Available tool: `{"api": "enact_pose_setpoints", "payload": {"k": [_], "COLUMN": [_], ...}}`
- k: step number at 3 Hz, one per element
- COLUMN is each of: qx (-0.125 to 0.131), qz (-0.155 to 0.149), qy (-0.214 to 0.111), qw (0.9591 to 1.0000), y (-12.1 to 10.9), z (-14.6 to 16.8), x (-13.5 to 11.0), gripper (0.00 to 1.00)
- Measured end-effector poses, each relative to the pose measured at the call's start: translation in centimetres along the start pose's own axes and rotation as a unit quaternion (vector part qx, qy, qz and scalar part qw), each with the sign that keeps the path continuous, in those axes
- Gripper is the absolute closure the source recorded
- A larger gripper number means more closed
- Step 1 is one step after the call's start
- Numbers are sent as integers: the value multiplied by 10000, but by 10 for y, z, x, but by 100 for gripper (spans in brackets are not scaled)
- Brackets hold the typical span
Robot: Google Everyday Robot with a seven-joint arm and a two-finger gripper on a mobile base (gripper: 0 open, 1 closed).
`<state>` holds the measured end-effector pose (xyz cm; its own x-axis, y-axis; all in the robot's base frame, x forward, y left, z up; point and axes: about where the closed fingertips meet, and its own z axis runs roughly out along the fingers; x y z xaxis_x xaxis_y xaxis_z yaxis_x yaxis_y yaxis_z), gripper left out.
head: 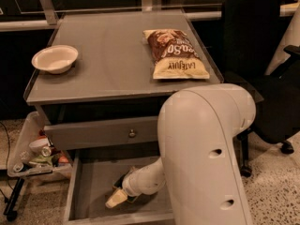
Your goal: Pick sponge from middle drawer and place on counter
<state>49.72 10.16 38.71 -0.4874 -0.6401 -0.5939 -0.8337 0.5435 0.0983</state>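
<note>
The middle drawer [89,186] is pulled open below the counter [108,64]. My gripper [117,197] reaches down into the drawer and sits low over its grey floor, left of centre. A small dark shape with a yellowish edge, the sponge [122,182], lies right at the gripper and is mostly hidden by it. I cannot tell whether the gripper touches it. My large white arm link [206,153] covers the drawer's right part.
A white bowl [55,58] stands on the counter's left side and a brown-and-yellow chip bag [174,53] lies at its right. A shut drawer front with a round knob [132,133] is above the open drawer. A cluttered tray [35,156] is at the left, a black chair [262,64] at the right.
</note>
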Motion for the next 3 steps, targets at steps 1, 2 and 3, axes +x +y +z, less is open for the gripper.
{"api": "enact_pose_setpoints", "payload": {"k": [1, 2, 3], "qx": [0, 1, 157], "qz": [-113, -170, 67], "qy": [-9, -13, 89], "qw": [9999, 9999, 9998], "y": [0, 1, -22], "z": [8, 12, 10], "x": [-1, -1, 20], "gripper": [0, 0, 0]}}
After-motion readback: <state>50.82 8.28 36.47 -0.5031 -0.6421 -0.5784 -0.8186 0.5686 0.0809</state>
